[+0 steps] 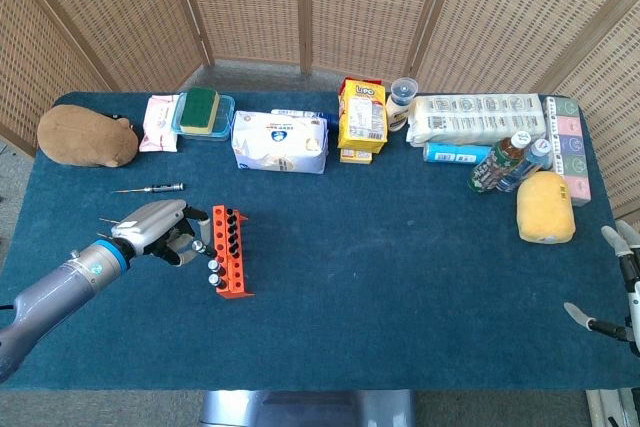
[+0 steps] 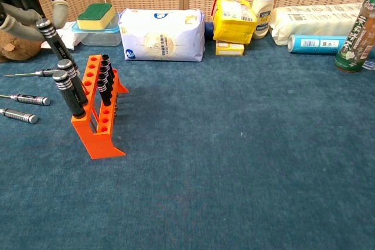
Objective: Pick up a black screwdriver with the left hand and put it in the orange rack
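A black screwdriver (image 2: 54, 40) is held tilted in the left hand (image 1: 160, 231), its fingers (image 2: 57, 7) closed round the upper end of the handle, at the left side of the blue-covered desk (image 1: 400, 277). In the chest view the screwdriver's lower end is seen just above the rear left part of the orange rack (image 2: 98, 122), though whether the tip has entered a hole cannot be told. Several black-handled drivers (image 2: 71, 92) are already stood upright in the rack. On the cloth to the left of the rack, three loose screwdrivers (image 2: 23, 99) are laid side by side. The right hand (image 1: 622, 287) is seen only in part at the right edge of the head view, low and well away from the rack; its fingers are spread and nothing is held in it. Along the far side of the desk a brown plush toy (image 1: 86, 136), a white packet (image 1: 280, 142) and a yellow box (image 1: 362, 115) are lined up.
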`<state>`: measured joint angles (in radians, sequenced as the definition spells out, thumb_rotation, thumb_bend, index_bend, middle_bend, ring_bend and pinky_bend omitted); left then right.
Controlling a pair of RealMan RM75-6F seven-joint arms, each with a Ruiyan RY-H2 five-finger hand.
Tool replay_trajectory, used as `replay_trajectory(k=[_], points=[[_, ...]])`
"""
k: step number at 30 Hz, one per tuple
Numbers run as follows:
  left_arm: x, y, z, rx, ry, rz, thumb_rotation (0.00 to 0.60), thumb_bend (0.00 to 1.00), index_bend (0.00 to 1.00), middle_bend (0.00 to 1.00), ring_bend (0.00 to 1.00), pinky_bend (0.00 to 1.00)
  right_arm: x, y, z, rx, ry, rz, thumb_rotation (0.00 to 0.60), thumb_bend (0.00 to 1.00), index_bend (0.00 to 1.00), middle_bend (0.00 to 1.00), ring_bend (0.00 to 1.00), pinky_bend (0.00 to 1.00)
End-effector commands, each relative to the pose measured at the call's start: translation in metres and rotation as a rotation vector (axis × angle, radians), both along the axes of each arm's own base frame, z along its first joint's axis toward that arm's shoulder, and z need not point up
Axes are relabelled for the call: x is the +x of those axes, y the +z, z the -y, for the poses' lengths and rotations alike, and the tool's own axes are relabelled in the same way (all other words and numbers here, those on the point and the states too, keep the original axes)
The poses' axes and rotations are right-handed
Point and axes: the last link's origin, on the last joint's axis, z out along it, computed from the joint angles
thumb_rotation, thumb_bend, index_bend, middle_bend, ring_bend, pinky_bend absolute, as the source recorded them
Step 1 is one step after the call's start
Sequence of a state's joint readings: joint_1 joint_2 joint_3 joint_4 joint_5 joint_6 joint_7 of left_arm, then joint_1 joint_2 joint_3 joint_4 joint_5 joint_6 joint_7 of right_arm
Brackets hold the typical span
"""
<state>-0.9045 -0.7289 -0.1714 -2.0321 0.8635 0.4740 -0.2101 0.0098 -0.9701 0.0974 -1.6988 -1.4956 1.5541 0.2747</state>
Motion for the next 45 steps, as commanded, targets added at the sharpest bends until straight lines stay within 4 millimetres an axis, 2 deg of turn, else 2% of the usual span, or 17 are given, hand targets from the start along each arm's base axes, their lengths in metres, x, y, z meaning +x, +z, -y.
replay_trajectory(k=[1,32,38,45], points=[[0.001,-0.003,-0.001,-0.007,0.000,-0.014,0.600,0.40,0.57,0.90,0.79,0.86,0.000,0.000,0.000,0.000,0.000,-0.001,0.600,0.00,0.04,0.00,0.00,0.00],[0.001,-0.021,-0.004,-0.024,0.034,-0.079,0.600,0.40,0.57,0.90,0.79,0.86,0.002,-0.002,0.001,0.009,0.011,0.002,0.600,0.00,0.04,0.00,0.00,0.00],[0.002,-0.022,-0.004,-0.023,0.036,-0.084,0.600,0.40,0.43,0.90,0.79,0.86,0.002,-0.001,0.001,0.009,0.011,0.004,0.600,0.00,0.04,0.00,0.00,0.00],[0.005,-0.023,-0.004,-0.018,0.034,-0.086,0.600,0.40,0.36,0.90,0.79,0.86,0.001,-0.001,0.001,0.006,0.011,0.006,0.600,0.00,0.04,0.00,0.00,0.00]])
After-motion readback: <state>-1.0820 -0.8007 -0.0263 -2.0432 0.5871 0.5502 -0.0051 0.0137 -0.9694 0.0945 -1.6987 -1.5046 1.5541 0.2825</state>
